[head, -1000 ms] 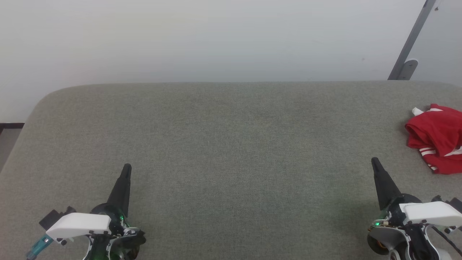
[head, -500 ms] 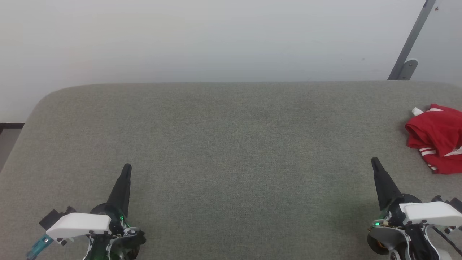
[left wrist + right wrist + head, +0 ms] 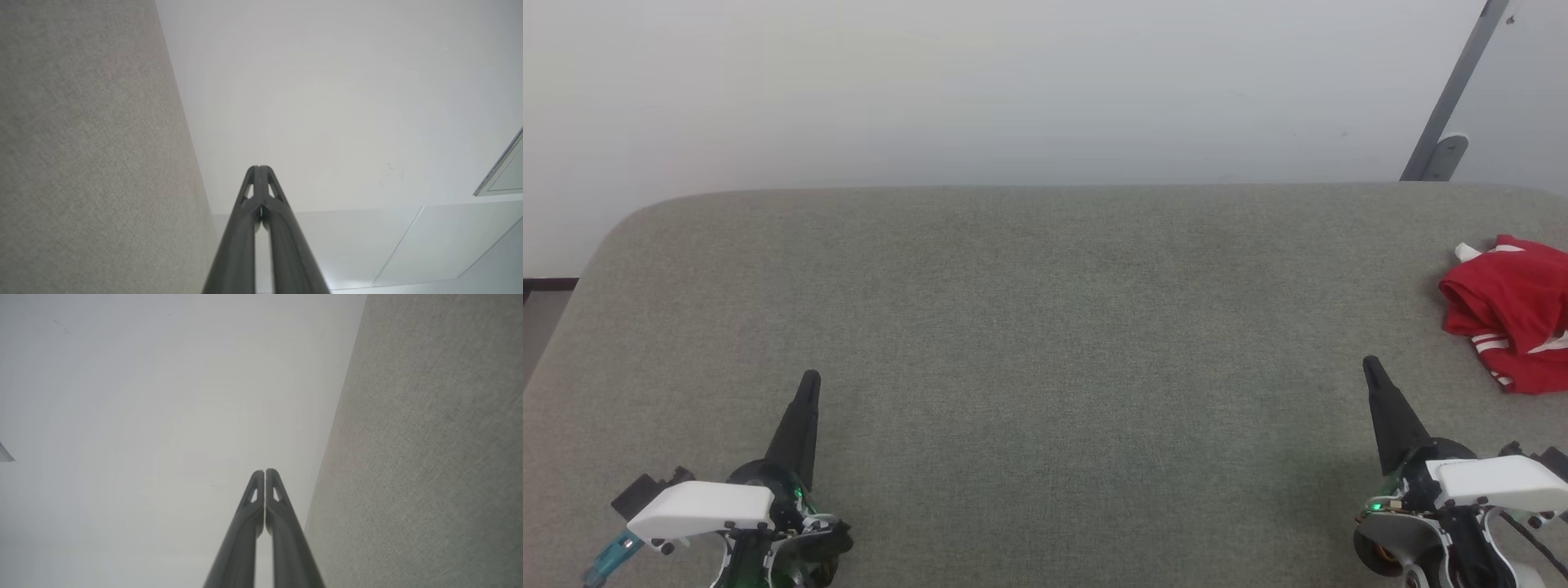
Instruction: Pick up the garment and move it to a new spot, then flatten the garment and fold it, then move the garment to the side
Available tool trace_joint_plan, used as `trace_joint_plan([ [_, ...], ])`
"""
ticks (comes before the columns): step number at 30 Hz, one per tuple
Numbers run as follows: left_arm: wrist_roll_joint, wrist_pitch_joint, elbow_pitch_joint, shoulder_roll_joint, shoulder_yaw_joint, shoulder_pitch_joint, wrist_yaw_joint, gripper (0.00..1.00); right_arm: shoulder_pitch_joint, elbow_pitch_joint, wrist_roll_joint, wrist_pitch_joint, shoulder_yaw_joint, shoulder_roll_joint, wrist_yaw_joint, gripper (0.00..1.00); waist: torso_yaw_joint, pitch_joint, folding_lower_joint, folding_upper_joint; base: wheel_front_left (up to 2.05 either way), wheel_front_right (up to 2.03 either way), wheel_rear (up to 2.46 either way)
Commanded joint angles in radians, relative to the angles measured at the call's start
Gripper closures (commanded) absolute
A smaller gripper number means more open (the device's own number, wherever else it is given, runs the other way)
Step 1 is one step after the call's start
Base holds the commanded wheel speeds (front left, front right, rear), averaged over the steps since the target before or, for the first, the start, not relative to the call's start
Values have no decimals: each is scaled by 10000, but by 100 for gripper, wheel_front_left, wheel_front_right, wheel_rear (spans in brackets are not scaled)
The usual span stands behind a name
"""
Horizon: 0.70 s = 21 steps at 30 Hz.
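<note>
Nothing moved. Shirt: crumpled, table's right edge. Left gripper, right gripper: above table's near edge, jaws pressed together.

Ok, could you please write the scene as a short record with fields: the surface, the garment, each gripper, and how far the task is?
surface: grey-green fabric-covered table, pale wall behind it
garment: red shirt with white striped trim, crumpled at the table's right edge, partly cut off in the head view
left gripper: shut, empty, lower left
right gripper: shut, empty, lower right, apart from the garment
task stage: garment not yet picked up
</note>
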Motion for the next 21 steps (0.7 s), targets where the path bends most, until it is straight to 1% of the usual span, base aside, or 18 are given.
trace_joint_plan([
  [1,-34,28,-3,-18,-3,-115,-47,100,-49,-19,45,21,-7,29,0,100,0,0,0,0,0,0,0],
  [21,-34,27,-3,-18,-4,-115,-47,100,-49,-17,45,21,-6,29,0,100,0,0,0,0,0,0,0],
])
